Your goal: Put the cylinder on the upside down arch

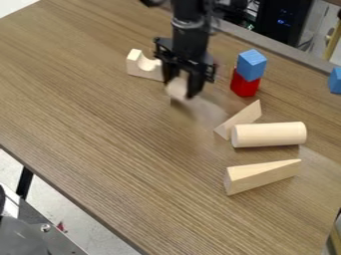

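My gripper (180, 85) hangs over the upper middle of the table. It is shut on a short, pale wooden cylinder (176, 88), whose rounded end shows between the fingers, held a little above the tabletop. Just left of and behind the gripper, the pale upside-down arch (136, 65) rests with its curved hollow facing up; the gripper partly hides its right end.
A larger wooden cylinder (269, 134) lies on its side at the right, touching or close to a thin triangular block (243, 119). Nearer the front is a wooden wedge (259, 175). A blue cube (252, 64) sits on a red block (244, 85); another blue block (335, 80) stands at the right edge.
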